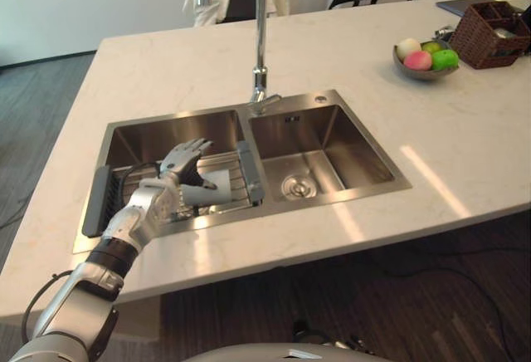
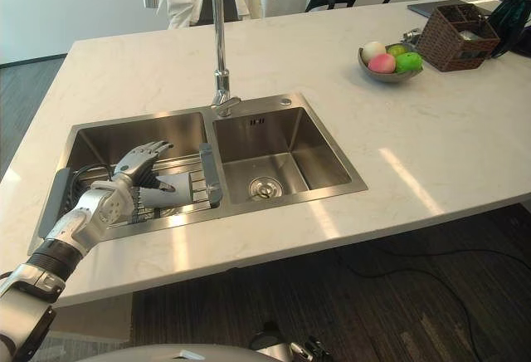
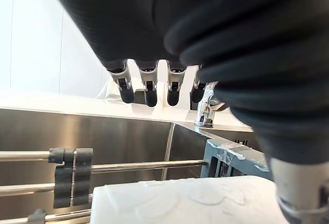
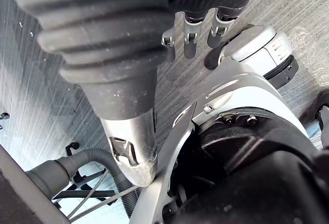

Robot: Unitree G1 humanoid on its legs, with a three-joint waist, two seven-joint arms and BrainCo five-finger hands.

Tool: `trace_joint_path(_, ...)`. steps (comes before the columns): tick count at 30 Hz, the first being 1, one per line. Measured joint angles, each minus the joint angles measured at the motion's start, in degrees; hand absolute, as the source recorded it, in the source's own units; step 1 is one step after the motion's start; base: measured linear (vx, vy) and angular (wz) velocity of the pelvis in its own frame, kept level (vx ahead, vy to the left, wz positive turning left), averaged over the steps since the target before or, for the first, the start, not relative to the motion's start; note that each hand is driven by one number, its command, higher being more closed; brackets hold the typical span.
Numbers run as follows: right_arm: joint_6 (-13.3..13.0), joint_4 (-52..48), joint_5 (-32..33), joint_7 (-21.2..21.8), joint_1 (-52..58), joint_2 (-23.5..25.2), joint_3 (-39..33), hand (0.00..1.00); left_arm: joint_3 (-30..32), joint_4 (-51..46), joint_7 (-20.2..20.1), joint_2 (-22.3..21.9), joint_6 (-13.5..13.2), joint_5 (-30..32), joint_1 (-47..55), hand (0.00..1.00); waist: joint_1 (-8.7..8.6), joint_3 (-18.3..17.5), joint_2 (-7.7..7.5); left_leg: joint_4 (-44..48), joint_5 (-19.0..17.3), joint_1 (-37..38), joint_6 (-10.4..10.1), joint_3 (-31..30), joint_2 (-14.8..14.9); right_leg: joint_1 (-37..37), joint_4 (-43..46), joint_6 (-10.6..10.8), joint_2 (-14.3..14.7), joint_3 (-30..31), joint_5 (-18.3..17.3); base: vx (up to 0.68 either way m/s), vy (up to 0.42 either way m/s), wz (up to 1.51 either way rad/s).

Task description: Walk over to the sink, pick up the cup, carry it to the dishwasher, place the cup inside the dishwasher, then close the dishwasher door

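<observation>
In the lower left, the left hand (image 1: pixel 181 165) is held spread over the cup (image 1: pixel 216 190) on the sink rack (image 1: pixel 250 173), positioned for grasping.

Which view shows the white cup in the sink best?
The left eye view: the white cup lies on its side on the rack, beneath the left hand. The right eye view shows the same. The left wrist view catches its side, cut off. The right wrist view faces the floor.
</observation>
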Motion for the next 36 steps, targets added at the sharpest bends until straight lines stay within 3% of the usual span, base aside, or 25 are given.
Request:
trace_joint_path(21, -1.3, 0.6, 0.0, 0.0, -0.1, -1.2, 1.6, 0.00, -0.3, 2.1, -2.1, 0.0, -0.9, 1.2, 3.7, 0.00, -0.57, -0.3, 0.47, 0.0, -0.1, 0.4, 0.0, 1.1, 0.0, -0.3, 0.0, 0.2, 0.1, 1.1, 0.2, -0.03, -0.030, -0.03)
trace_joint_path(36, -2.0, 3.3, -0.6, 0.0, -0.5, -1.2, -0.2, 0.00, -1.1, 8.9, -2.0, -0.6, 3.5, 1.2, 4.4, 0.00, -0.71, -1.5, 0.75, 0.0, -0.2, 0.7, 0.0, 1.1, 0.0, -0.3, 0.0, 0.2, 0.1, 1.2, 0.3, -0.01, -0.007, 0.00)
